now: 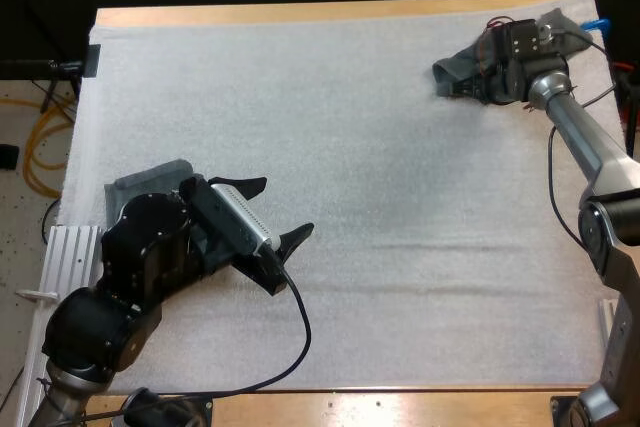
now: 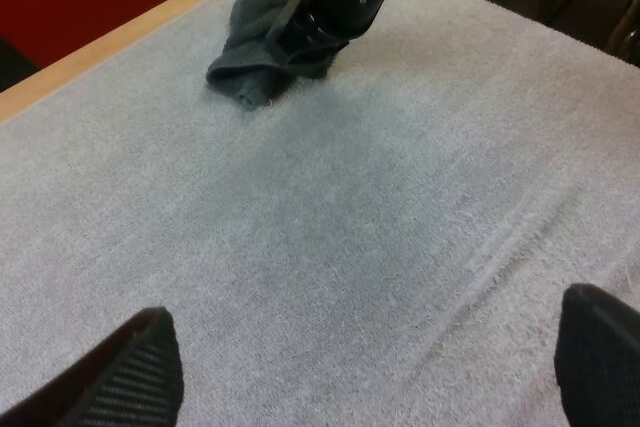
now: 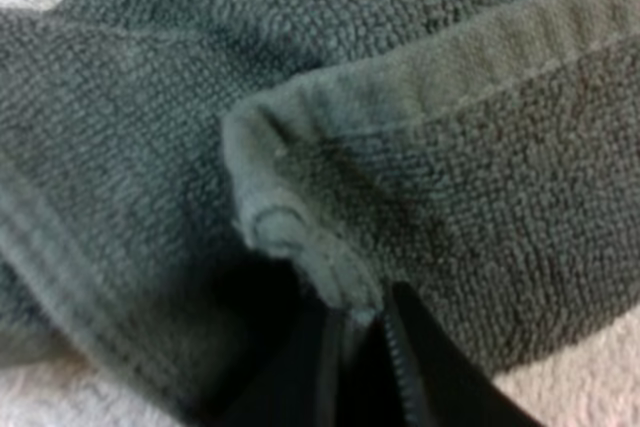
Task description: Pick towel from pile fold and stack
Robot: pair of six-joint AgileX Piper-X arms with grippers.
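Crumpled towel [image 1: 455,72] stretches left-to-right, right gripper [image 3: 365,347] pinching its hem, left gripper [image 1: 288,205] spread apart.

A white mat [image 1: 380,207] covers the wooden table [image 1: 300,15].

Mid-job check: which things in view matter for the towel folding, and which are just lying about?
Part of the job:
- crumpled towel, pinched at its hem by the right jaws
- folded towel, partly under the left arm, whose jaws stand open
- white mat, the work surface

Just there:
- ribbed white rail off the mat's left edge
- wooden table
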